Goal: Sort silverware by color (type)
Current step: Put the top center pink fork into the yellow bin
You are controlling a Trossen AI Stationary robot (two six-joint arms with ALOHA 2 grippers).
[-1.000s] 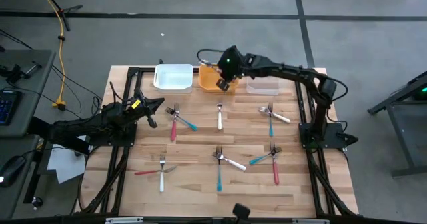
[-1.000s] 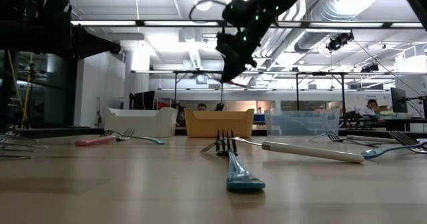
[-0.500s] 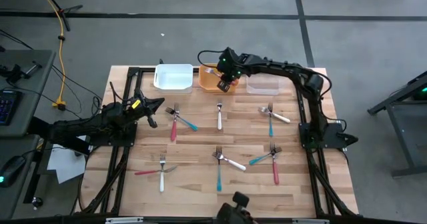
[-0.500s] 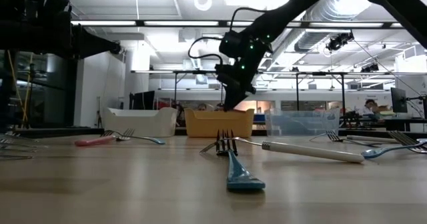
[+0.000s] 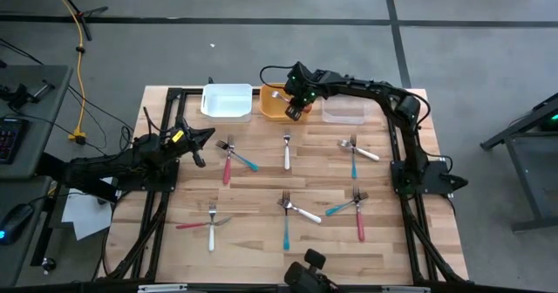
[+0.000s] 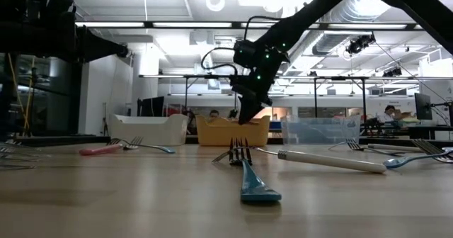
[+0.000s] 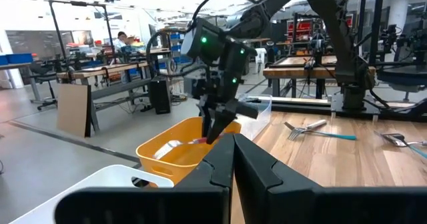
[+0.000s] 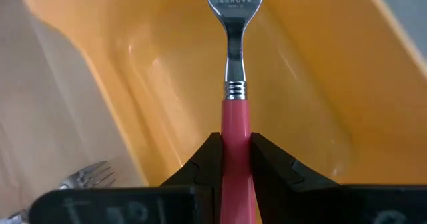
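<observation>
I see three bins in a row along the table's [image 5: 261, 245] far edge, the middle bin [image 5: 277, 102] between its neighbours. My right gripper [image 5: 293, 106] holds a fork [image 8: 235, 91] inside the middle bin. Other forks [image 5: 288, 152] lie scattered across the table's centre and near side; my left gripper [image 5: 200, 145] sits by the left edge.

Two dark, near-black jointed arms of tubular links and chunky joint housings. Right arm [image 5: 366, 91]: thin black cable looping off the wrist, small green lights glowing on the wrist housing, ending in a black two-finger gripper [image 8: 235, 159] with flat, angular, matte fingers [image 8: 208, 156]. Left arm [image 5: 122, 160]: a small yellow marking near the wrist, with a matching black angular two-finger gripper [image 7: 233, 167].
</observation>
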